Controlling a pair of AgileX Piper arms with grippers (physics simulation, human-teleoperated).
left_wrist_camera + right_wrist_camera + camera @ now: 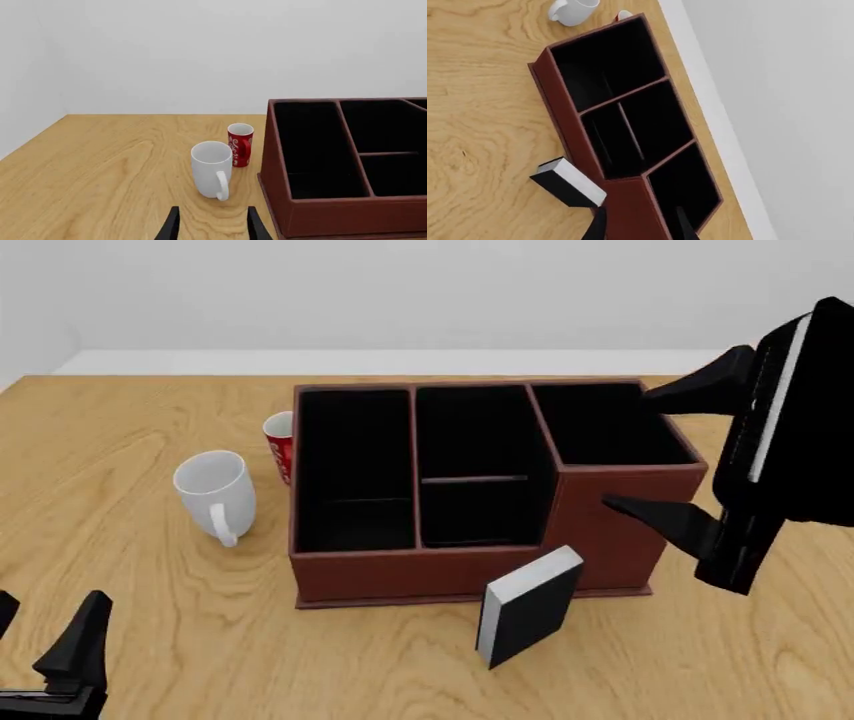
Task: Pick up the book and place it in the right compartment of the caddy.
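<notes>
Nearest us, our left gripper sits low over the table with jaws apart and empty, while the book leans tilted against the caddy's front wall, outside every bin. Farther on, our right gripper hangs with jaws wide and empty beside the right compartment. A white mug and red can stand left of the caddy.

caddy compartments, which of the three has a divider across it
The middle compartment of the reddish-brown leather-look caddy: a crosswise partition splits it front and back. The long left bin and tall-walled right compartment are undivided.
</notes>
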